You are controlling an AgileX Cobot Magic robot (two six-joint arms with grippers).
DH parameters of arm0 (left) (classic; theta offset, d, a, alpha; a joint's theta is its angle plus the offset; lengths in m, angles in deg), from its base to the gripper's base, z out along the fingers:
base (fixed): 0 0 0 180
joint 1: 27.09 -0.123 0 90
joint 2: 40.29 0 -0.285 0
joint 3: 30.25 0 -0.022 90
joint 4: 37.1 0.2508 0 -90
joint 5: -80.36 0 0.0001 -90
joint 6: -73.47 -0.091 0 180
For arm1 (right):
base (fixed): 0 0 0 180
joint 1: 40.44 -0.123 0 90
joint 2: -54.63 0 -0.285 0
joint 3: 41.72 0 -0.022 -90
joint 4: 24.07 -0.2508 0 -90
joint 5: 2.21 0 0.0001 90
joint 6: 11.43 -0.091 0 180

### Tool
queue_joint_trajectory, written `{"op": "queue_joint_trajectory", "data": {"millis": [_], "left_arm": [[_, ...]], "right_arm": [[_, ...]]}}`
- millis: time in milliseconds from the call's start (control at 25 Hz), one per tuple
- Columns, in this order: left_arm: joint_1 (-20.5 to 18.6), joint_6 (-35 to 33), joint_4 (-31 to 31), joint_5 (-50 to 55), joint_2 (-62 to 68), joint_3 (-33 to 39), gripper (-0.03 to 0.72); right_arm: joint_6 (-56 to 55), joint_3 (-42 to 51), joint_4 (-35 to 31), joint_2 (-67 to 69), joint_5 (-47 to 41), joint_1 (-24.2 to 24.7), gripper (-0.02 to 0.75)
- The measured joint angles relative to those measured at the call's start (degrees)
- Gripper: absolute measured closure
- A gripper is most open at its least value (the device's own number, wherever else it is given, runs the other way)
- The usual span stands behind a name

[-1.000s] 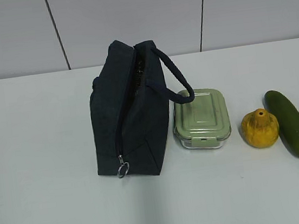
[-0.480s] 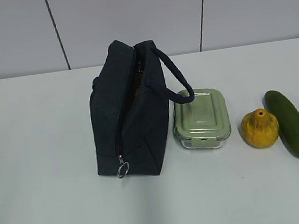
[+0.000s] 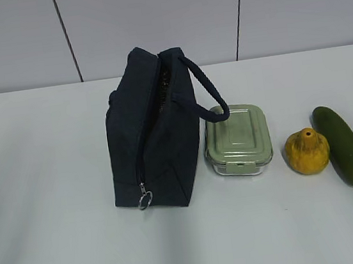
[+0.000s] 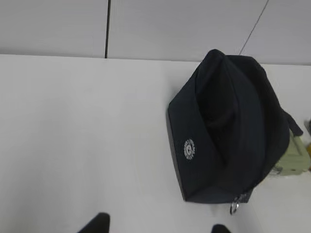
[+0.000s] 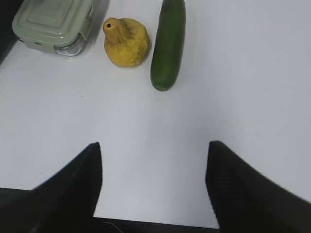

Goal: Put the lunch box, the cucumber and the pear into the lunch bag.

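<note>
- Exterior view: boxy navy fabric lunch bag [image 3: 152,131] stands upright on the white table [image 3: 41,187], zipper partly open; just right sit the sage-lidded lunch box [image 3: 237,139], dimpled yellow pear [image 3: 307,151] and smooth cucumber [image 3: 340,145].
- Left wrist view: left gripper [image 4: 158,228] — only two dark tips show, set wide, before the bag.
- Right wrist view: right gripper [image 5: 153,179] spread wide, holding nothing, well short of the pear.

Navy lunch bag [image 3: 154,131], yellow-orange pear [image 3: 307,151]
</note>
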Motion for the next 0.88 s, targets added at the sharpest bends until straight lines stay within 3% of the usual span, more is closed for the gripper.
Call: {"op": "queue_joint_trajectory", "data": {"millis": [320, 560, 720, 880], "left_arm": [[0.00, -9.41, -7.18, -5.44, 16.78, -6.57, 0.292], [0.00, -17.27, -11.71, -2.49, 28.67, -13.34, 0.291], [0.51, -17.91, -11.75, -1.68, 32.68, -15.82, 0.291], [4.26, -16.68, -10.08, -3.45, 33.66, -16.46, 0.291]], "right_arm": [[-1.53, -5.99, -1.70, 19.00, 4.74, 0.00, 0.167], [-1.62, -10.71, -3.49, 31.40, 5.39, 0.00, 0.167], [-1.77, -13.48, -5.07, 35.30, 5.54, 0.00, 0.166], [-1.77, -15.77, -5.54, 37.67, 4.92, 0.00, 0.166]]}}
